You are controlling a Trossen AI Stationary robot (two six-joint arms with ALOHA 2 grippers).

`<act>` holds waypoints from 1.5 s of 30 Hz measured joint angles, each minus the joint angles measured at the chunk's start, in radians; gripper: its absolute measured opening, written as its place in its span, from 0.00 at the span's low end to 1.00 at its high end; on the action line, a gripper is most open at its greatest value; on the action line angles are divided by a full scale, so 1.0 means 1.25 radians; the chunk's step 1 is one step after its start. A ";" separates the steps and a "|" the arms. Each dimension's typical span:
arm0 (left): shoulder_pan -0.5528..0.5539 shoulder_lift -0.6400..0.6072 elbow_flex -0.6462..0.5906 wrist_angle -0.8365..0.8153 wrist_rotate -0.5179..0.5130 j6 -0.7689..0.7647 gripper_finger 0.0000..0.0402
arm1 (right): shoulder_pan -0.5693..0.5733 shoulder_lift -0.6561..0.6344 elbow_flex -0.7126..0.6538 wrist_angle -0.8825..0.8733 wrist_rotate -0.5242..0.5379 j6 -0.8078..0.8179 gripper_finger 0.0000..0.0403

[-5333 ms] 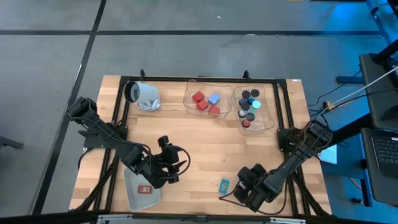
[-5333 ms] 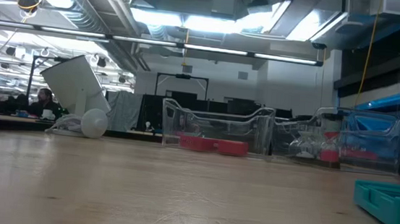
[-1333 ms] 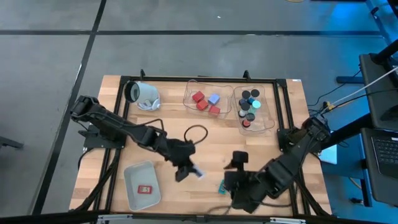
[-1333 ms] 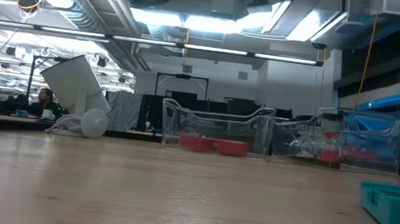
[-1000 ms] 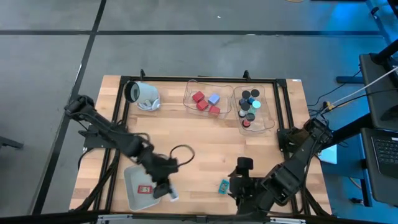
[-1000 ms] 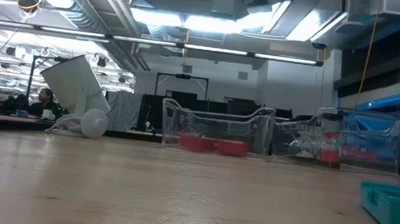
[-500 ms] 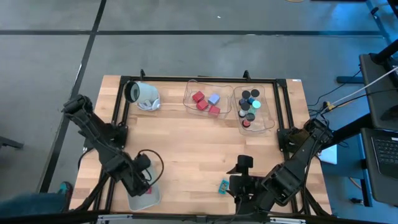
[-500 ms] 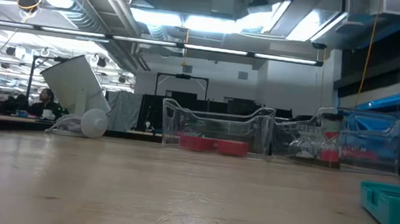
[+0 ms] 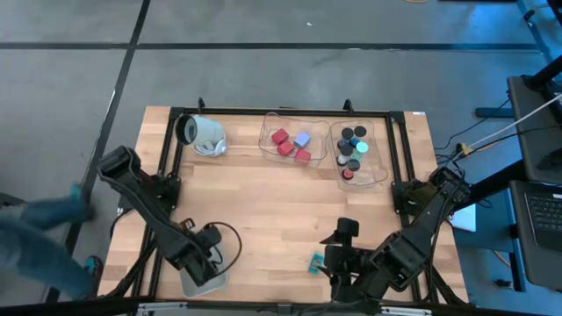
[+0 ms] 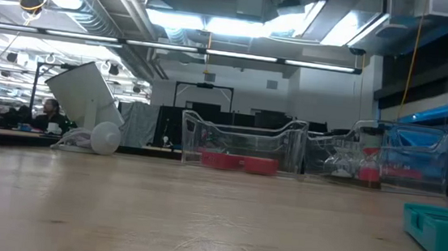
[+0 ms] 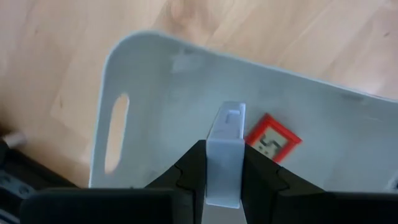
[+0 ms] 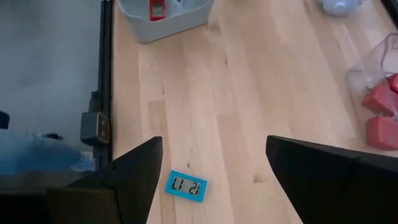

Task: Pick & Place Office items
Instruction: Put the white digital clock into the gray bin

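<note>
My left gripper (image 9: 205, 255) points down over the grey-white tray (image 9: 198, 283) at the table's near left and is shut on a white card (image 11: 224, 134). A red card (image 11: 272, 138) with a small display lies flat in that tray (image 11: 155, 87). A teal card (image 9: 314, 262) lies flat on the wood near the front edge, and it also shows in the right wrist view (image 12: 186, 186) and the low view (image 10: 442, 231). My right gripper (image 9: 337, 267) hangs open just right of the teal card, above the table, touching nothing. My left gripper pinches the white card between its two fingers, one on each side of its near part (image 11: 224, 177). The fingers come from above, pointing down. The card's free end (image 11: 230, 112) sticks out past the fingertips toward the tray. The card is lifted clear of the tray.
Two clear bins stand at the far edge: one (image 9: 292, 140) holds red and pale blue blocks, the other (image 9: 358, 151) small round cylinders. A large white cylinder (image 9: 202, 133) lies at the far left. A blurred person (image 9: 35, 237) moves beside the table's left edge. Bare wood lies mid-table.
My left gripper has carried the white card toward the table's left edge and down, from beside the tray's right edge to over the tray. It has tipped until it points straight down. A person has come into view at the table's left.
</note>
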State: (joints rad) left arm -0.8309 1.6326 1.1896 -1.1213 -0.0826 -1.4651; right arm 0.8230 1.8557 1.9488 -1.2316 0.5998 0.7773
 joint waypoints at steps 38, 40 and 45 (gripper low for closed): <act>0.002 0.069 0.010 -0.019 0.000 0.056 0.52 | 0.001 0.000 0.000 -0.001 -0.109 0.084 0.72; 0.006 0.068 0.031 -0.032 -0.009 0.055 0.53 | 0.001 0.000 0.000 -0.002 -0.133 0.085 0.72; 0.003 0.066 0.086 -0.047 -0.060 0.112 0.52 | 0.002 0.000 0.000 -0.002 -0.158 0.110 0.72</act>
State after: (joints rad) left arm -0.8271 1.7153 1.2967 -1.1804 -0.1579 -1.3249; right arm 0.8249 1.8557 1.9488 -1.2346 0.4023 0.9150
